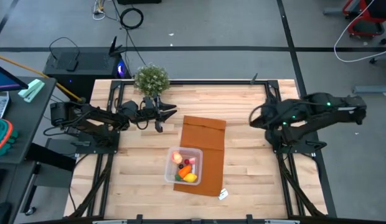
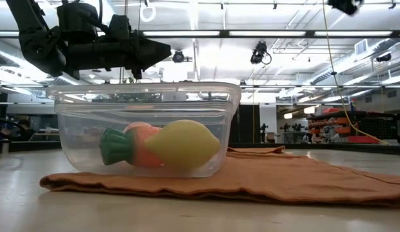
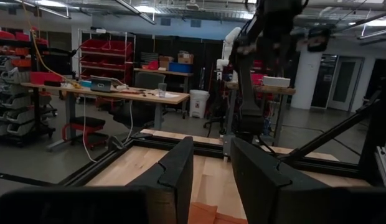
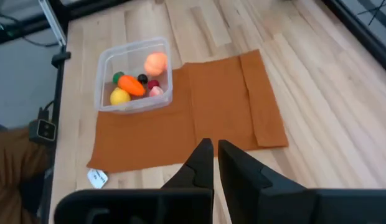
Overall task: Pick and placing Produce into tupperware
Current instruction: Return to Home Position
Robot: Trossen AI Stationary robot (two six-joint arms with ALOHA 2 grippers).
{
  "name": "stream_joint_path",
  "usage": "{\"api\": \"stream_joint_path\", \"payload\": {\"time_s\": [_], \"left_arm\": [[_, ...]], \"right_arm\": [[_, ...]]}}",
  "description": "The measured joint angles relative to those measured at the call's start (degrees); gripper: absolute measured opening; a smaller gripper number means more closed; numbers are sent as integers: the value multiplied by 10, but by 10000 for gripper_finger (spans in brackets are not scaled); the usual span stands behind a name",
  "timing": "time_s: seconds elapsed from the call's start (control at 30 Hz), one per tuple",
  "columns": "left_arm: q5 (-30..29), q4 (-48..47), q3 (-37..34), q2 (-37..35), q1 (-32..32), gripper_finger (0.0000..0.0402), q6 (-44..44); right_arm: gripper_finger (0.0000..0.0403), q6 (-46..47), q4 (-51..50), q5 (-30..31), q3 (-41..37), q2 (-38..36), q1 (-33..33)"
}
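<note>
The tupperware (image 1: 200,153) is a clear shallow box that stands on a brown-orange mat (image 1: 205,134) mid-table. Inside lie a yellow lemon (image 1: 191,178), an orange carrot (image 1: 185,168) with a green top (image 2: 113,147), a peach-like fruit (image 1: 177,157) and small red and pink pieces (image 4: 154,87). My left gripper (image 1: 171,111) is open and empty. It hovers level above the table, left of the mat's far end, and points to the table's right. My right gripper (image 1: 255,118) is shut and empty, raised over the table's right side with its arm folded back.
A bushy potted plant (image 1: 150,79) stands at the far edge, just behind my left gripper. A small white tag (image 1: 223,194) lies at the mat's near right corner. Bare wood lies left and right of the mat. Black frame rails run along the table's sides.
</note>
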Motion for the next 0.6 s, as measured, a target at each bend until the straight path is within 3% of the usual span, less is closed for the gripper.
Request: {"api": "stream_joint_path", "payload": {"time_s": [0.4,0.6], "left_arm": [[0,0,0,0,0,117,0],[0,0,0,0,0,114,0]], "right_arm": [[0,10,221,3,-307,-225,0],[0,-36,427,1,-455,-288,0]]}}
